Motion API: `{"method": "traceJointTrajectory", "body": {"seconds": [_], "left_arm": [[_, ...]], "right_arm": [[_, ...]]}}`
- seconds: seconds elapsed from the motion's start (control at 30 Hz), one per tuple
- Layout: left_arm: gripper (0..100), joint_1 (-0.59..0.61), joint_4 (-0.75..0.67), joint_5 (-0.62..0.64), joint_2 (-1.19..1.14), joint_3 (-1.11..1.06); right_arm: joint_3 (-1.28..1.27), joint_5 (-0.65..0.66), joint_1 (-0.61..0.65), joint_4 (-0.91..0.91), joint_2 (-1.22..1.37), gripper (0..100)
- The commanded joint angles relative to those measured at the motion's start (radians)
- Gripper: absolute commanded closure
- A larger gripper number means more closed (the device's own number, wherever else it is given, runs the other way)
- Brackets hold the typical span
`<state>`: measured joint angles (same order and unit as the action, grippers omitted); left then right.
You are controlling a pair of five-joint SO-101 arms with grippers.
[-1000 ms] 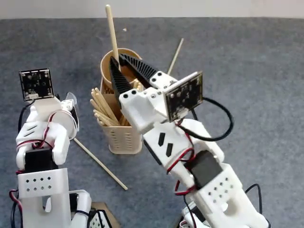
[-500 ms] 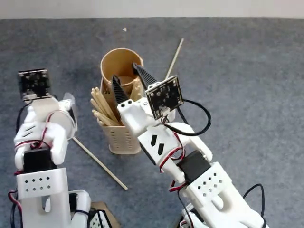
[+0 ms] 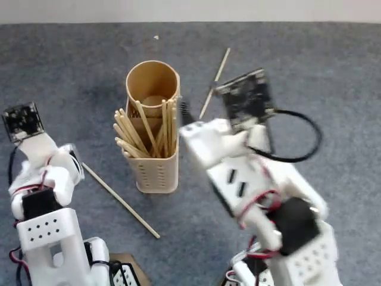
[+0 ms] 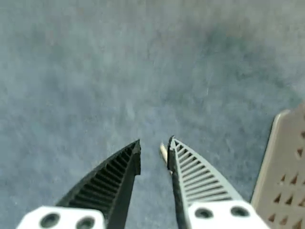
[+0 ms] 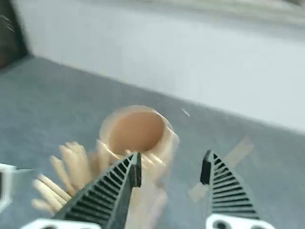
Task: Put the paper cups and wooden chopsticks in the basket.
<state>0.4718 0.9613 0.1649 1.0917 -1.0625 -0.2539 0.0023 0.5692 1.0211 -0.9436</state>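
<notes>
Basket (image 3: pixel 156 173), frame centre, loaded with cup (image 3: pixel 152 80) and chopsticks (image 3: pixel 128 143). Right gripper (image 5: pixel 171 155) spread wide; left gripper (image 4: pixel 155 143) narrowly parted.

The basket (image 3: pixel 156 170) stands near the middle of the surface. A paper cup (image 3: pixel 152 83) stands in its far end, with chopsticks (image 3: pixel 138 136) leaning in front of it. A loose chopstick (image 3: pixel 121 201) lies on the surface at the basket's near left, and a second chopstick (image 3: pixel 219 71) lies behind it to the right.

A grey-blue felt-like mat (image 3: pixel 309 71) covers the worktop from edge to edge, evenly lit, with only soft shadows. Beyond the worktop's far edge rises a plain white wall (image 5: pixel 190 62). A dark, blurred shape (image 5: pixel 10 33) stands beside it.
</notes>
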Motion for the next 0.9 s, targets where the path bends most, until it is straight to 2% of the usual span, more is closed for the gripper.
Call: {"method": "traceJointTrajectory", "body": {"seconds": [0.0,0.1,0.2,0.37,0.57,0.67,0.8,0.87], "left_arm": [[87,-0.007,-0.064,0.061,-0.07,-0.025],[87,-0.008,-0.071,0.157,-0.222,-0.005],[87,-0.059,-0.072,0.224,-0.426,0.045],[87,-0.151,-0.072,0.275,-0.789,0.188],[87,-0.154,-0.058,0.282,-1.115,0.398],[87,-0.153,0.043,0.282,-1.191,0.473],[99,-0.151,0.077,0.281,-1.256,0.529],[99,-0.151,0.08,0.281,-1.271,0.538]], "right_arm": [[0.067,0.012,-0.177,0.294,-0.024,78.9],[-0.016,0.012,-0.3,0.372,-0.025,78.9],[-0.171,0.008,-0.398,0.354,-0.025,78.9],[-0.49,0.012,-0.473,0.113,-0.025,78.9],[-0.814,0.006,-0.481,-0.186,-0.025,78.9],[-0.929,0.006,-0.481,-0.325,-0.025,78.9],[-1.018,0.011,-0.481,-0.423,-0.025,78.9],[-1.043,0.011,-0.481,-0.447,-0.025,78.9]]}}
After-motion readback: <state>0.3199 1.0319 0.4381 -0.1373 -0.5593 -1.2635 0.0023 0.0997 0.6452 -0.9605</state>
